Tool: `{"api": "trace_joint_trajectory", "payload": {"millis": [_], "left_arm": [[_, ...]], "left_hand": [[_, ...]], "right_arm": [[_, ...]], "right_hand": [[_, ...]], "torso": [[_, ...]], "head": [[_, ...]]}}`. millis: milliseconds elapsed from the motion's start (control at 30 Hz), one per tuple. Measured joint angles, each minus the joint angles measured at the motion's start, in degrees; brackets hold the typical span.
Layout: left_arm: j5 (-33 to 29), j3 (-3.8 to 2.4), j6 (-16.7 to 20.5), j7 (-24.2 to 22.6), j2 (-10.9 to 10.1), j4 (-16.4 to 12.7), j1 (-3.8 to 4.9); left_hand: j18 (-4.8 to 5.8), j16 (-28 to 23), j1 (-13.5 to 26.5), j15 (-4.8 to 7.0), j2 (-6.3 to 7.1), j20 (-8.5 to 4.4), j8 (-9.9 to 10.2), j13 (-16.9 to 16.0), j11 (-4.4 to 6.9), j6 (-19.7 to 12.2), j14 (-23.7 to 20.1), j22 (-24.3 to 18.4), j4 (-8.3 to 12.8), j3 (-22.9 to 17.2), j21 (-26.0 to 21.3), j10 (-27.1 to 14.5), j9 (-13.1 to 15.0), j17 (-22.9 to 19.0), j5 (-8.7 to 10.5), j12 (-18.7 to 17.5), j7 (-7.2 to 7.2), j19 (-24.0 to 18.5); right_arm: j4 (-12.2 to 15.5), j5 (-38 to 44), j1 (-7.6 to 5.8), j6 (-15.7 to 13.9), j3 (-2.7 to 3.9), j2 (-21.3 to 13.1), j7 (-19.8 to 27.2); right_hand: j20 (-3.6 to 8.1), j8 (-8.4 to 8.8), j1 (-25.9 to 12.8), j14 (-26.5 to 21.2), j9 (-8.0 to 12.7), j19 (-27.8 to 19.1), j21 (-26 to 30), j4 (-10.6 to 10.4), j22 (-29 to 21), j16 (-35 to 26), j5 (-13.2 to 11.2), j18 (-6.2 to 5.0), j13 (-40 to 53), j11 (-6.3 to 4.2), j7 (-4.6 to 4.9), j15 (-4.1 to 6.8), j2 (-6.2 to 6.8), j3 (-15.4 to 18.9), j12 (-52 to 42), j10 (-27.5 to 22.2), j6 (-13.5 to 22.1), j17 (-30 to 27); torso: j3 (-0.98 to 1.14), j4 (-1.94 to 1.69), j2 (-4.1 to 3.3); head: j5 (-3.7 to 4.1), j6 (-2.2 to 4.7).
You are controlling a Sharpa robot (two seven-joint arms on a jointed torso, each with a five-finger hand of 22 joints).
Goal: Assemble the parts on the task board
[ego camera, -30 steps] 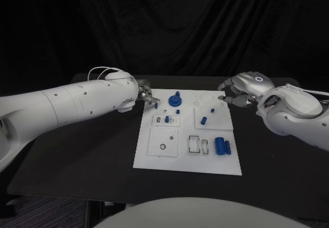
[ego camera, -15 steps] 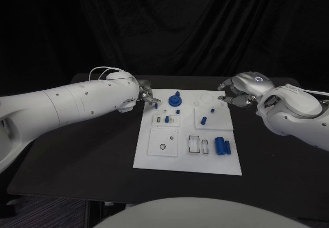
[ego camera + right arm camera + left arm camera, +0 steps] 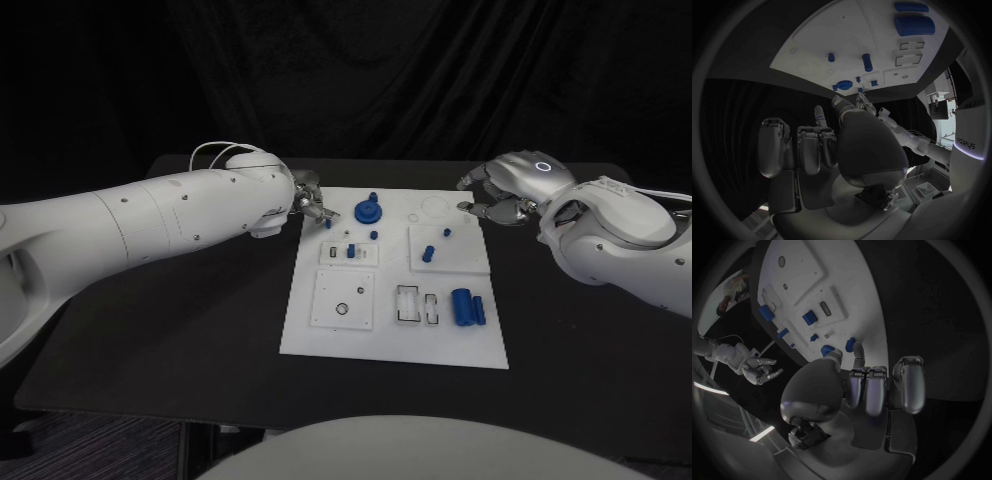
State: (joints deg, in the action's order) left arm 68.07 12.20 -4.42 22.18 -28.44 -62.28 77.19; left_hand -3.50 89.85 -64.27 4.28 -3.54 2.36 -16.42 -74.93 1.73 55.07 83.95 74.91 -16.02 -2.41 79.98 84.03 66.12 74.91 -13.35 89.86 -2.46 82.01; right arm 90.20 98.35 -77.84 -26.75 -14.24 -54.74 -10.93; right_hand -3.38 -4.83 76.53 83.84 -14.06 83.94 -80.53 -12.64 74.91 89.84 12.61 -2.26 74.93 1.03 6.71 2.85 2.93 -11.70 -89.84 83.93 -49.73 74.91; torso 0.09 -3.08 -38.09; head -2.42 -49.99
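White rectangular task board (image 3: 378,335) mid-table, small blue parts (image 3: 466,306) on it. Left hand (image 3: 307,201) at board's far-left corner, over small blue peg (image 3: 849,344). Right hand (image 3: 498,197) near far-right corner, fingers curled, holding nothing.

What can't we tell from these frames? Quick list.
- Left robot hand, head view: the arm hides most of it, so whether it touches the small blue part at the task board edge is unclear.
- Right robot hand, head view: fingers curled, any contents hidden.
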Motion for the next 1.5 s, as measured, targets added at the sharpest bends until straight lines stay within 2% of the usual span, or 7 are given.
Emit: {"api": "trace_joint_trajectory", "payload": {"millis": [567, 1167, 1500], "left_arm": [[0.0, 0.0, -0.13, -0.45, 0.28, 0.44, -0.06], [0.01, 0.0, -0.09, -1.02, 0.67, 1.09, -0.3], [0.02, 0.0, -0.1, -1.02, 0.84, 1.52, -0.4]], "left_hand": [[0.0, 0.0, -1.62, 0.0, -0.26, 0.15, 0.67, 0.0, 0.0, 0.0, 0.0, 0.0, 0.38, -0.38, -0.36, 0.0, 0.0, 0.0, -2.72, 0.0, 0.0, -0.15], [0.0, 0.0, -2.01, 0.0, -0.21, 0.21, 0.9, 0.0, 0.0, -0.2, 0.0, 0.0, 0.55, -0.55, -0.88, 0.0, 0.0, 0.0, -2.99, 0.0, -0.2, -0.62], [0.0, 0.0, -3.24, 0.01, -0.22, 0.21, 1.34, 0.0, 0.0, -0.2, 0.0, 0.0, 1.25, -1.26, -1.1, 0.0, 0.09, 0.0, -5.45, 0.0, -0.2, -0.62]], "right_arm": [[-0.04, 0.0, 0.01, 0.12, 0.0, 0.09, 0.05], [-0.08, 0.0, 0.07, 0.29, 0.0, 0.18, 0.08], [-0.08, 0.0, 0.1, 0.42, 0.0, 0.14, 0.1]], "right_hand": [[0.0, 0.0, 0.0, 0.0, 0.07, 0.0, 0.0, 0.0, -0.01, 0.0, 0.0, 0.0, -0.01, 0.0, 0.0, 0.0, 0.0, 0.0, 0.0, 0.0, 0.0, 0.0], [0.0, 0.0, 0.0, 0.0, 0.09, 0.0, 0.0, 0.0, 0.0, 0.0, 0.0, 0.0, -0.02, 0.0, 0.0, 0.0, 0.0, 0.0, 0.0, 0.0, 0.0, 0.0], [0.0, 0.0, 0.0, 0.0, 0.09, 0.0, 0.0, 0.0, -0.01, 0.0, 0.0, 0.0, -0.02, 0.0, 0.0, 0.0, 0.0, 0.0, 0.0, 0.0, 0.0, 0.0]], "torso": [[0.0, -0.01, 0.03], [-0.01, -0.02, 0.04], [-0.01, -0.03, 0.04]], "head": [[0.43, 0.0], [0.48, 0.0], [0.67, 0.0]]}}
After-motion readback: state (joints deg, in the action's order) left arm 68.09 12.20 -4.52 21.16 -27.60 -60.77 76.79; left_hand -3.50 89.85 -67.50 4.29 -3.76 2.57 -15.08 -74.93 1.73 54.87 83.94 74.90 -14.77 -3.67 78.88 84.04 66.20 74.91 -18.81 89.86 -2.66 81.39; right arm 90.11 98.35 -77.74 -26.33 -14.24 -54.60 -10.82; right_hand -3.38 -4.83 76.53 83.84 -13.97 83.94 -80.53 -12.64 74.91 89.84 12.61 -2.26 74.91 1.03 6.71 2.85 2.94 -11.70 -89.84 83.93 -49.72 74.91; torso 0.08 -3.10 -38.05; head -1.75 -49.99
